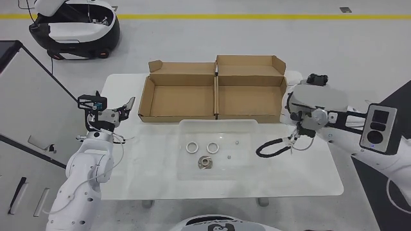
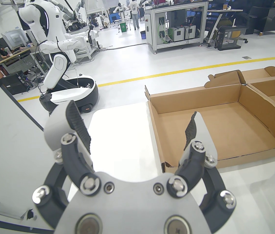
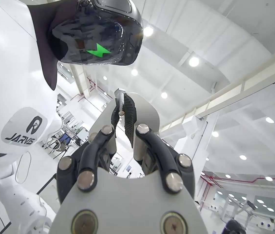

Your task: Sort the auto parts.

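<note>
Two boxes (image 1: 183, 101) (image 1: 249, 99) — two rings (image 1: 191, 147) (image 1: 212, 147) — one tray (image 1: 244, 167), one bolt (image 3: 120, 103).

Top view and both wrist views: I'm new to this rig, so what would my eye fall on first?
First, the right gripper, shut on a silver bolt and pointing up at the ceiling. Next, two open cardboard boxes side by side at the far edge of the table, with a clear tray holding two rings just before them.

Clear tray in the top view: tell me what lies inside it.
Inside the clear tray lie two white rings, a grey metal part and two tiny pieces too small to identify. Nothing covers them; the table shows through the tray.
</note>
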Robot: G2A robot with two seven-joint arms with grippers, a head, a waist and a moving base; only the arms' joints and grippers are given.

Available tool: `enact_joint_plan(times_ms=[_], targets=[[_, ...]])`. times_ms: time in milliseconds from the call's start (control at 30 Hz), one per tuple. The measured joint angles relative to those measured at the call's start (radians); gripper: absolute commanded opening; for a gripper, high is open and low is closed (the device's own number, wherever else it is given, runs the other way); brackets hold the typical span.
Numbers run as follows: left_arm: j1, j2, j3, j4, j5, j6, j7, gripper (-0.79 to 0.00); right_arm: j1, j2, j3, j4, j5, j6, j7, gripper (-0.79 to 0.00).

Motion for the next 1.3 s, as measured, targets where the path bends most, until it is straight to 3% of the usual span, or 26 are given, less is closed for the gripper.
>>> enact_joint_plan(times_ms=[533, 967, 1300], targets=[[0.0, 0.0, 0.0, 0.0, 0.0, 0.0, 0.0, 0.0, -0.058, -0.022, 0.068, -0.071, 0.056, 0.008, 0.029, -0.785], [0.0, 0.0, 0.0, 0.0, 0.0, 0.0, 0.0, 0.0, -0.11, -0.038, 0.14, -0.086, -0.112, -0.107, 0.377, -0.785], [0.0, 0.0, 0.0, 0.0, 0.0, 0.0, 0.0, 0.0, -0.166, -0.065, 0.187, -0.12, -0.071, -0.111, 0.407, -0.785]])
